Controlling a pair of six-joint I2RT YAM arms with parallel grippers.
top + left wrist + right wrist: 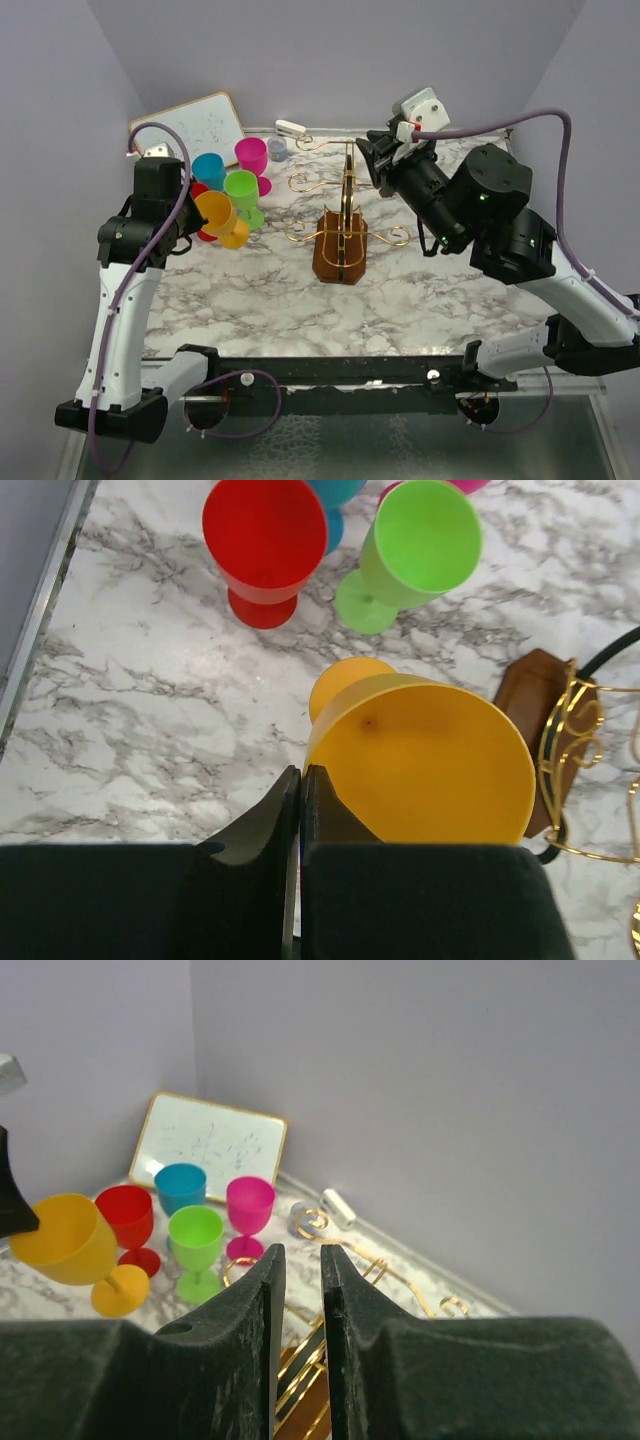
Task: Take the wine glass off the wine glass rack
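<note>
The wine glass rack (341,252), gold wire on a brown wooden base, stands mid-table with no glass on its arms. It also shows in the left wrist view (572,730) and the right wrist view (318,1360). My left gripper (198,208) is shut on the rim of an orange wine glass (224,220), which it holds tilted to the left of the rack. The wrist view shows the jaws (300,772) pinching the glass (430,765). My right gripper (366,160) hovers by the rack's top, jaws slightly apart and empty (298,1252).
Red (265,530), green (420,540), blue (208,170) and pink (251,155) wine glasses stand upright at the back left. A whiteboard (195,125) leans in the back corner. A small grey cup (277,149) and a white eraser (290,128) lie by the back wall.
</note>
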